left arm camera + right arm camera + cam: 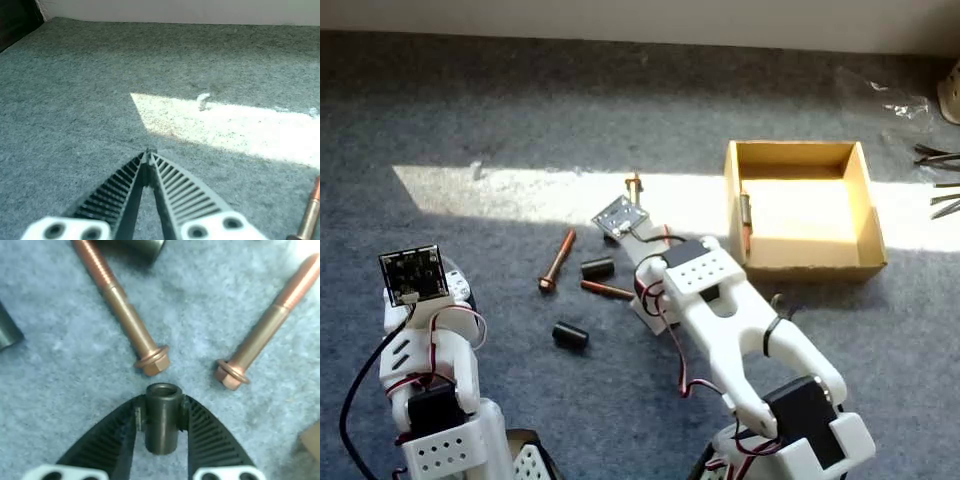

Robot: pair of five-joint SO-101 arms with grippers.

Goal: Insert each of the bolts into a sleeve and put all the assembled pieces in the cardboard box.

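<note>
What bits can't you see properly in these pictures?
Left wrist view: the long copper bolt is cut off by the picture's edge.
Right wrist view: a dark metal sleeve is cut off by the edge; the right claw covers the sides of the upright dark sleeve between its jaws.
High view: the thin piece inside the brown cardboard box is too small to make out.

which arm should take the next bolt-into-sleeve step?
Right. The right gripper is around a sleeve, with two bolts lying just ahead of it. The left gripper is shut and empty over carpet, with one bolt off to the side.
</note>
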